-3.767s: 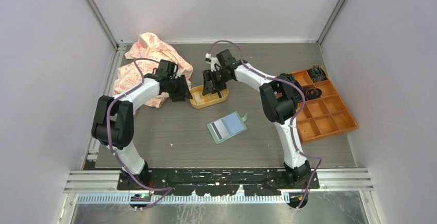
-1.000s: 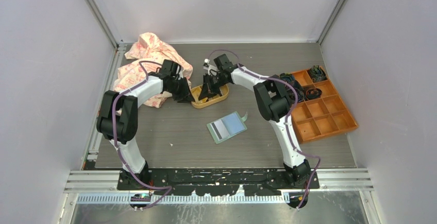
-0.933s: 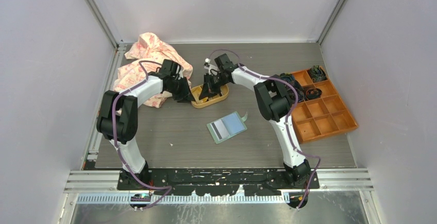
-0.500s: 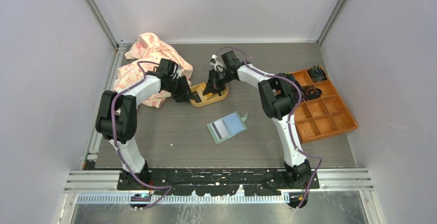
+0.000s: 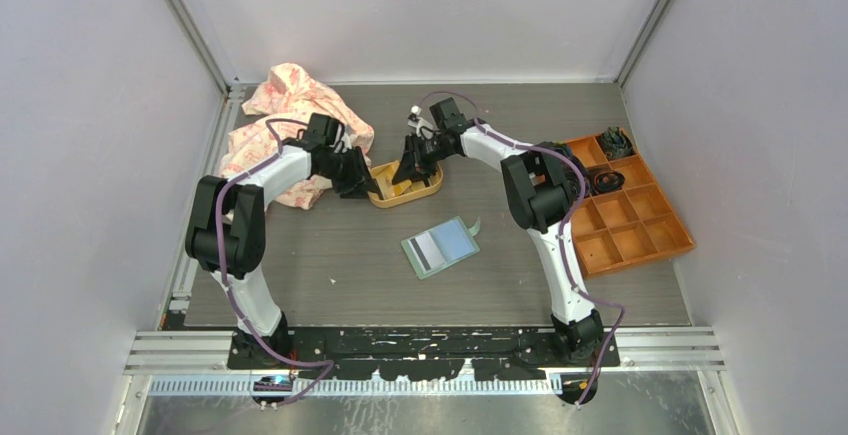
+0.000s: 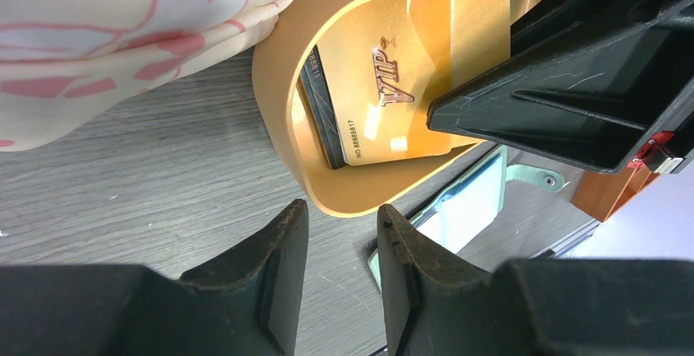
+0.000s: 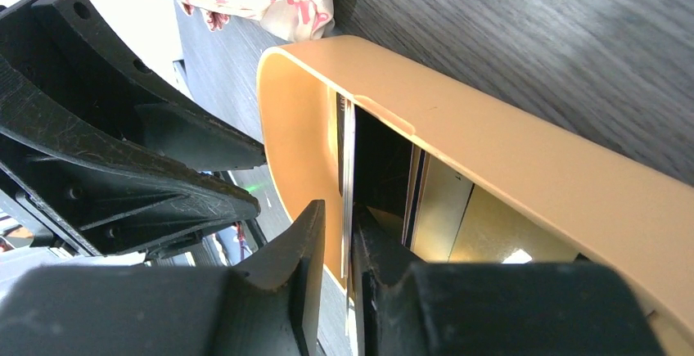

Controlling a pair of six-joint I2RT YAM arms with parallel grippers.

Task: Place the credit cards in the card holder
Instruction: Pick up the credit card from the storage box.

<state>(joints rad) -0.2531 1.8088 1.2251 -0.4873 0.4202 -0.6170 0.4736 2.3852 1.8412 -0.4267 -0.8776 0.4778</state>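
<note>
Pink-printed cloth (image 5: 285, 105) is bunched just left of the yellow-orange oval tray (image 5: 435, 193). The left end effector (image 6: 341, 209) is held at the tray's left end, its jaws apart with nothing between them. It has stayed by the tray over the last second. Inside the tray the credit cards (image 6: 376, 94) are seen, a gold one lettered VIP lying over a dark one. The right end effector (image 7: 337, 210) has been raised a little above the tray's middle. Its jaws are narrowly parted around a card (image 7: 347, 151) standing on edge. A sliver of tray shows beside that card, so the pinch is judged not yet tight. The card holder (image 5: 440, 247) lies open on the worktop (image 5: 330, 255) near the tray's right front, unmoved. No card has yet been carried across.
</note>
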